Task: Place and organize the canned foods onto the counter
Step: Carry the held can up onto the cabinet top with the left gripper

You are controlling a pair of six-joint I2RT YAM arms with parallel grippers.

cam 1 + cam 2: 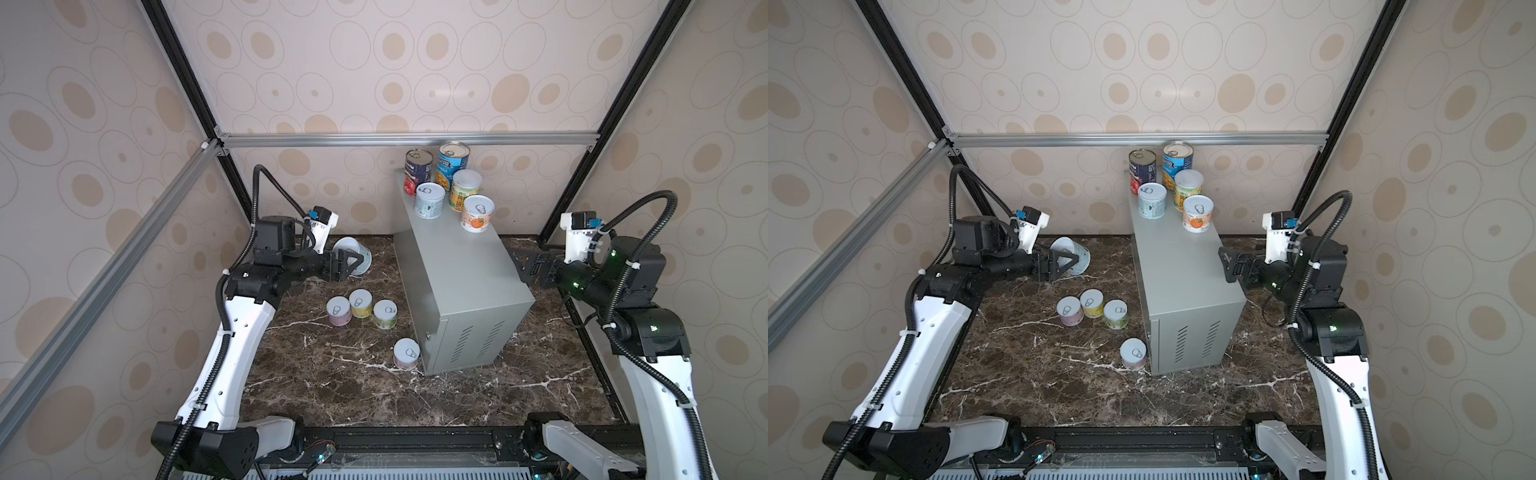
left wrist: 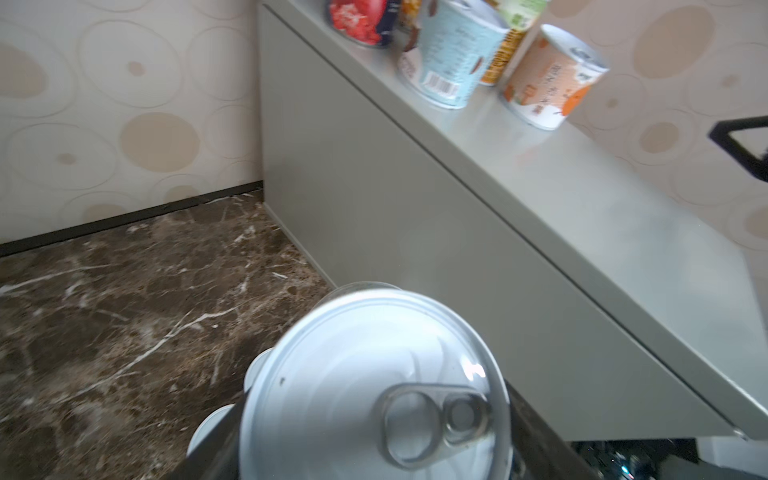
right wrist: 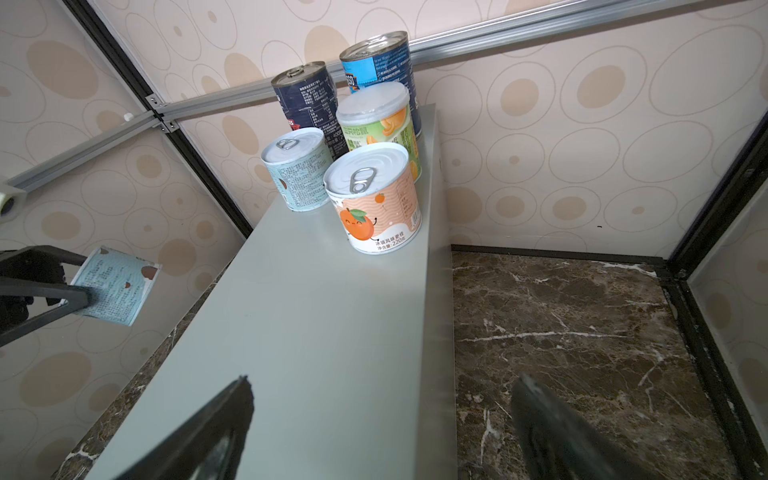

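Left wrist view: what is the left pincer (image 1: pixel 354 264) pinching?

The held can (image 2: pixel 374 382), pale blue. It is tilted, with its pull-tab lid facing the wrist camera. In both top views it hangs clear of the marble (image 1: pixel 332 395), with a finger on each side.

Where is the counter (image 1: pixel 457 270) from there?

Straight ahead of the tips, near but not touching, with its long side wall facing them. Five cans stand upright on the end of its top farthest from the robot, higher than the pincer and ahead of it. They are the navy-red can (image 1: pixel 417 172), the blue-yellow can (image 1: pixel 453 164), the green-yellow can (image 1: pixel 465 189), the pale-blue can (image 1: pixel 430 201) and the orange can (image 1: pixel 477 214).

And the rest?

They are upright on the marble, lower than the pincer and nearer the robot. The pink can (image 1: pixel 338 311), yellow can (image 1: pixel 360 304) and green can (image 1: pixel 385 314) sit in a tight cluster. The fourth can (image 1: pixel 406 354) is just beside the counter's front corner.

And the right pincer (image 1: pixel 520 267)?

It is spread wide and empty, at the counter's opposite long side. In the right wrist view one finger (image 3: pixel 216 428) shows over the counter top and the other over the marble. The orange can stands well ahead of its tips.
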